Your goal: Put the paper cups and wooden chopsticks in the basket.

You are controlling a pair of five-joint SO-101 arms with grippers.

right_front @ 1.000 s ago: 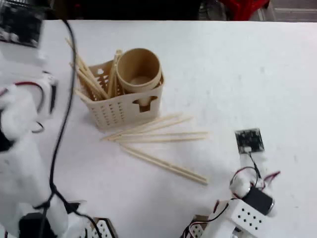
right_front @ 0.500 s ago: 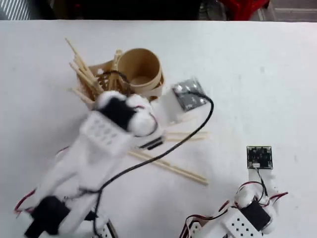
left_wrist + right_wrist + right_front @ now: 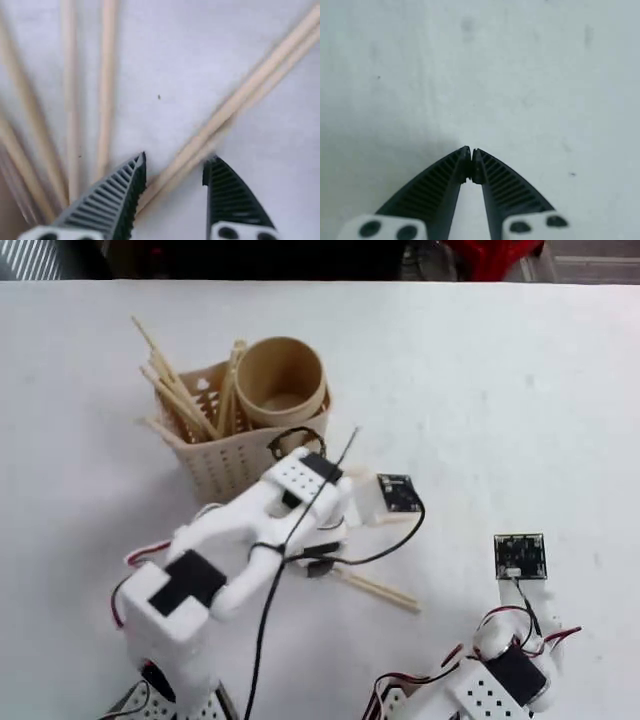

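Note:
A cream slotted basket (image 3: 235, 455) stands at the back left of the table. It holds a paper cup (image 3: 283, 380) and several wooden chopsticks (image 3: 175, 400) leaning out of it. More chopsticks lie loose on the table in front of it; one pair (image 3: 378, 590) sticks out from under the left arm (image 3: 250, 540). In the left wrist view my left gripper (image 3: 176, 162) is open just above the table, with a diagonal pair of chopsticks (image 3: 245, 92) running between its jaws. Other chopsticks (image 3: 105, 75) lie beside it. My right gripper (image 3: 470, 153) is shut with nothing in it over bare table.
The right arm (image 3: 500, 680) sits low at the front right, its camera board (image 3: 520, 555) facing up. White table (image 3: 500, 390) stretches open to the right and behind. Cables loop around the left arm.
The left arm has swung in from the far left edge, passed in front of the basket and come down over the loose chopsticks. The right arm shifted slightly at first, then stayed still.

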